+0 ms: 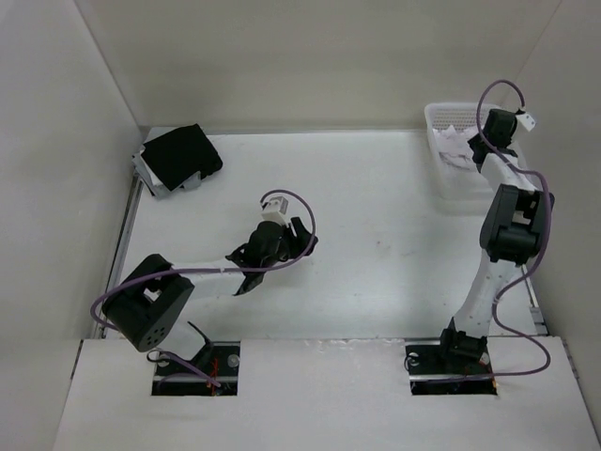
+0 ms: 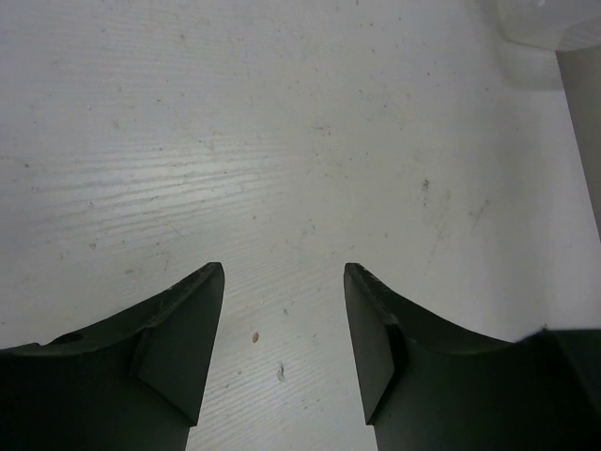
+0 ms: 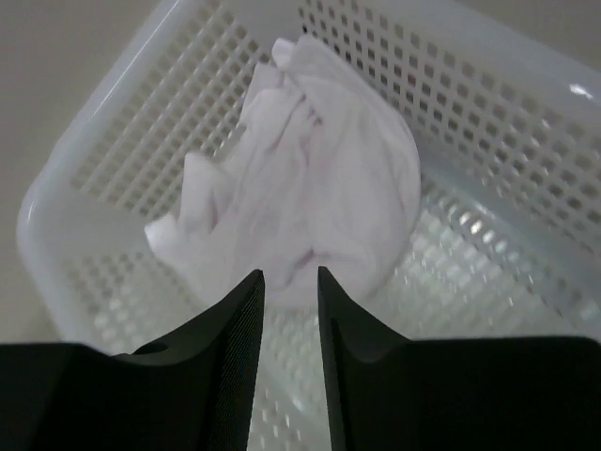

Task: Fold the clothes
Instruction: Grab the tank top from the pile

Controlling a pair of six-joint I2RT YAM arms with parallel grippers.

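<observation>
A white mesh basket [image 1: 441,183] stands on a white table [image 1: 376,263]. The garment [image 3: 319,178], thin white fabric, lies inside the basket. It is crumpled into a loose mound with many folds, and one corner of cloth trails toward the basket's left wall as the right wrist camera sees it. The basket's perforated walls and floor show all around the mound.

The right arm reaches over the basket, and the right gripper [image 3: 291,274] points down into it. Its two dark fingers stand a narrow slit apart, with the basket floor visible through the gap. The fingertips sit at the near edge of the garment. Whether they touch the cloth cannot be told, and no fabric is seen pinched between them.

The left gripper [image 2: 282,272] is well to the left of the basket and nearer the arm bases. It points toward the basket over bare, speckled tabletop. Its fingers are spread wide and hold nothing.

Far to the left of the basket, at about the same depth on the table, lies a folded black cloth [image 1: 178,155].
</observation>
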